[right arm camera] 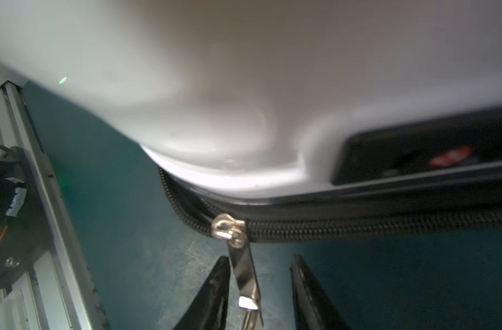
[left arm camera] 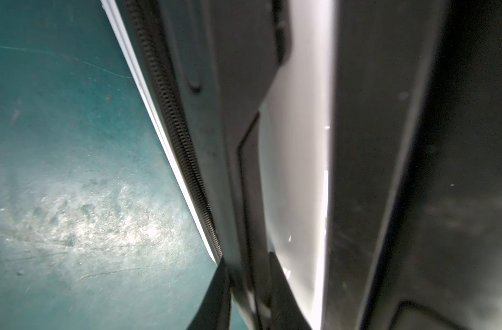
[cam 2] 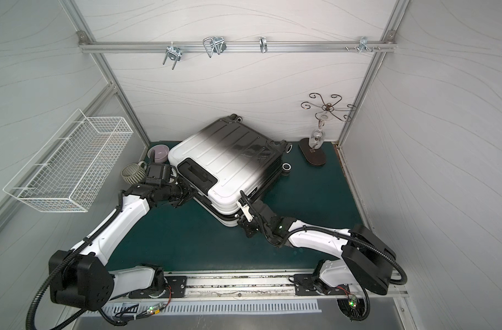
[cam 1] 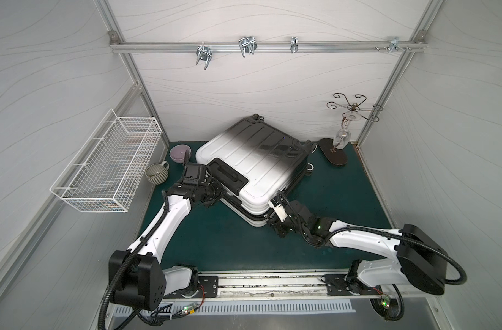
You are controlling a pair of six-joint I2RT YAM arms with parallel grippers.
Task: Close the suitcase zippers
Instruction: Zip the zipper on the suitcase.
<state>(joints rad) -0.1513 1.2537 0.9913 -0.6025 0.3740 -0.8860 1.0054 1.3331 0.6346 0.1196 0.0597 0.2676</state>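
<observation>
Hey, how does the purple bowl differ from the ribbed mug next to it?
The bowl is smooth and lilac; the mug is ribbed and grey-green. The mug has a handle; the bowl has none. The bowl sits farther back, the mug nearer the wire basket. Both stand upright on the green mat, beside the suitcase.

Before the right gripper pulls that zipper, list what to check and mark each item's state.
1. Pull inside the right gripper: ok.
2. Right gripper clamped on the pull: not ok, jaws apart around it.
3. Left gripper bracing the suitcase: ok, shut on its edge.
4. Slider seated on the zipper: ok, zipper closed behind it.
5. Open teeth ahead free of snags: cannot tell, they curve round the corner out of view.
</observation>
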